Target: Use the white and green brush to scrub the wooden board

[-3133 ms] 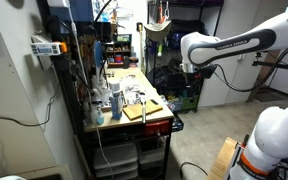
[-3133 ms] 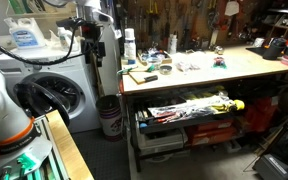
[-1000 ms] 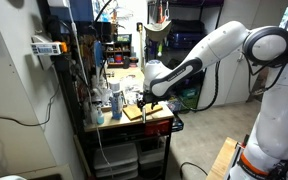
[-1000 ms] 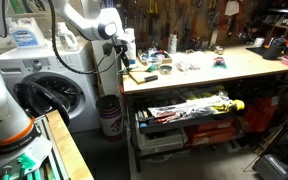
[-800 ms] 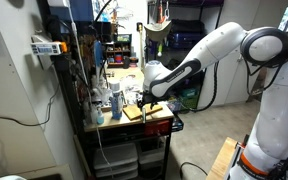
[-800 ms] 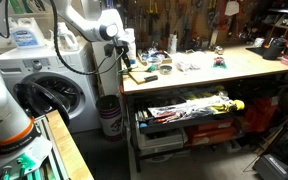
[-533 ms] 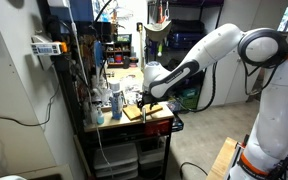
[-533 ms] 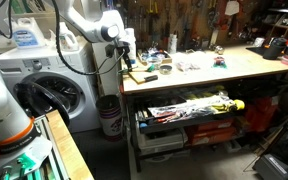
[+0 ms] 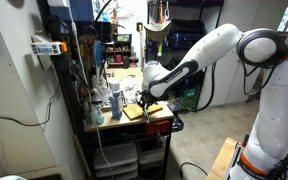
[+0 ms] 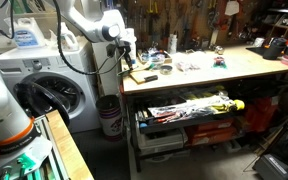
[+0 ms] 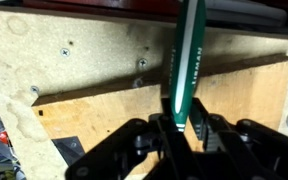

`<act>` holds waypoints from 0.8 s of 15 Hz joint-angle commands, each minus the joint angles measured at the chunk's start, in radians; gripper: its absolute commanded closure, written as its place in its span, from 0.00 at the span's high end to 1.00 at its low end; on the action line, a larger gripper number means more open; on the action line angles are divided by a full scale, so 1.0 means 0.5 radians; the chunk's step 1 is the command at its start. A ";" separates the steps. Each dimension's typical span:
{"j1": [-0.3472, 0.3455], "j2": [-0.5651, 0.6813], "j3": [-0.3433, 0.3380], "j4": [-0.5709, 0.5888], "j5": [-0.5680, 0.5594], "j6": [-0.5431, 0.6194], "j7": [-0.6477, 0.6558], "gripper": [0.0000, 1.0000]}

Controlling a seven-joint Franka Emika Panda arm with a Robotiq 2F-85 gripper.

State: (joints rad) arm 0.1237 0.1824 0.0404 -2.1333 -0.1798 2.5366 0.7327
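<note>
In the wrist view the white and green brush [image 11: 187, 60] shows its green handle with a white stripe, running from the top of the picture down into my gripper [image 11: 181, 130]. The jaws are shut on the handle's lower end. Its bristle end is out of view. Under it lies the wooden board [image 11: 104, 115], light tan and flat, on the speckled worktop [image 11: 64, 40]. In both exterior views my gripper [image 9: 144, 99] [image 10: 127, 62] is low over the board [image 9: 147, 111] [image 10: 139, 76] at the bench's end; the brush is small but can be made out there.
White and blue bottles [image 9: 114, 100] stand close beside the board, with a white bottle [image 10: 130, 42] and small items further along the bench. A dark object [image 10: 150, 78] lies next to the board. A washing machine [image 10: 54, 90] stands beyond the bench's end.
The jaws have closed onto the brush handle within the last second. The arm has moved sideways and down over the board.
</note>
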 commanded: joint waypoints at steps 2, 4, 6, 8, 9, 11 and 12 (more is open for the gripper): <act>0.022 0.010 -0.037 0.011 -0.006 0.003 0.025 0.06; 0.017 -0.001 -0.031 0.013 0.038 -0.046 0.013 0.06; -0.003 -0.070 -0.014 -0.009 0.137 -0.114 -0.022 0.06; -0.020 -0.143 -0.008 -0.028 0.234 -0.224 -0.058 0.06; -0.030 -0.187 -0.009 -0.032 0.276 -0.310 -0.086 0.06; -0.055 -0.250 -0.004 -0.016 0.385 -0.510 -0.187 0.06; -0.067 -0.269 -0.010 0.003 0.410 -0.636 -0.220 0.06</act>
State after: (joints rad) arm 0.1125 0.1057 0.0350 -2.1281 -0.0354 2.3538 0.6862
